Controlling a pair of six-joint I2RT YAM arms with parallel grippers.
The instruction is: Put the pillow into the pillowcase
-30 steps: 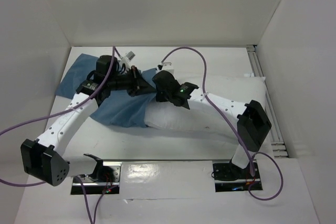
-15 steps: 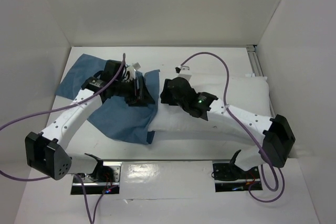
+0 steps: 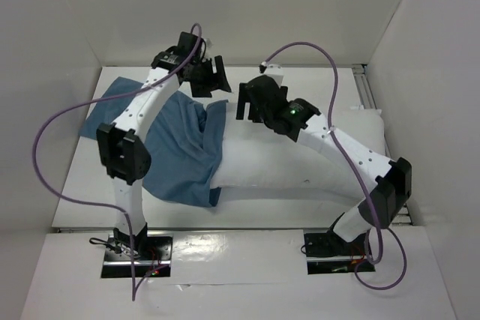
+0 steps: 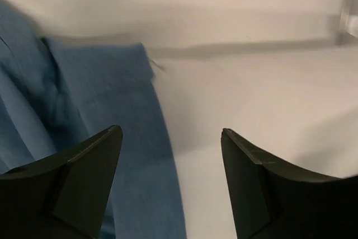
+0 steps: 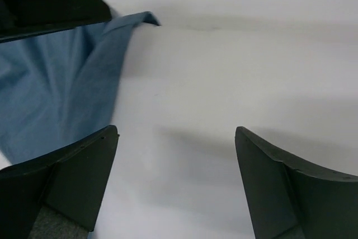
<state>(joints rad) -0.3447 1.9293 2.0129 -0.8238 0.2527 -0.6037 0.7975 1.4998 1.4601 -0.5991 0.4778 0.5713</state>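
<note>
White table point(image 3: 75, 185), white walls point(image 3: 247, 5), blue pillowcase point(image 3: 176, 151)

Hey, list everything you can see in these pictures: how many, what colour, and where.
pillow: one, white, lying across the middle and right of the table
pillowcase: one, blue, left of centre, its right edge lying on the pillow's left end
table: one, white, under everything
rail: one, silvery, along the table's right edge
cables: two, purple, one looping from each arm
arms: two, white with black joints, bolted at the near edge, reaching to the far side
left gripper: one, black, open, empty, above the pillowcase's far right corner
right gripper: one, black, open, empty, just right of the left gripper
</note>
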